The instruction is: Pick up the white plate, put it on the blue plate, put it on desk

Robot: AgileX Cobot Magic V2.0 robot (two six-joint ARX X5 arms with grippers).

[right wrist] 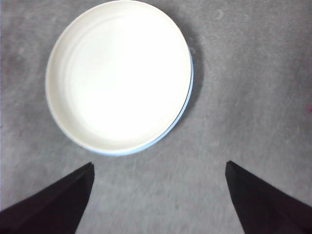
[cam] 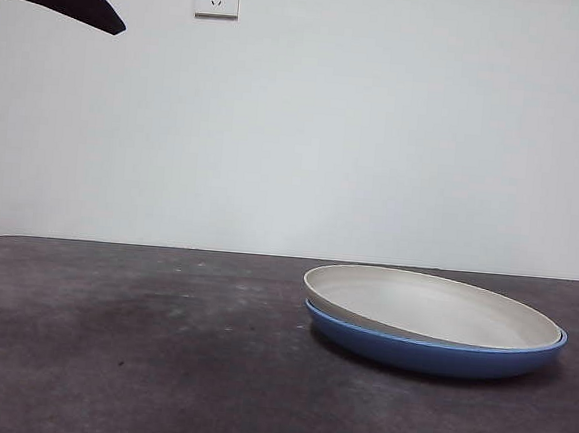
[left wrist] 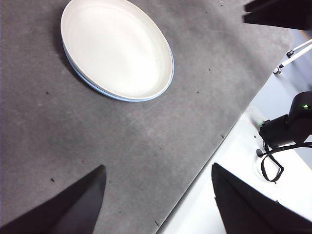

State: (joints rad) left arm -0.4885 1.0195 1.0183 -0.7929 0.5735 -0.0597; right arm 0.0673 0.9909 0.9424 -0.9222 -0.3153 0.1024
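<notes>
White plate [cam: 433,306] nested in blue plate [cam: 429,354] on the tabletop [cam: 128,354]; left tool [left wrist: 158,204] and right tool [right wrist: 158,197] released, raised clear above the stack.

Through the right wrist camera I see my right gripper [right wrist: 158,195] with its two black jaws spread wide apart and nothing between them, hanging above the grey mottled desk [right wrist: 253,97]. Ahead of the jaws, and nearer one jaw than the other, the white plate [right wrist: 117,78] lies nested in the blue plate [right wrist: 187,100], of which I can make out only a thin blue crescent along one edge and a sliver on the side nearest the claw. Both plates sit clear of the jaws, with bare desk between.
</notes>
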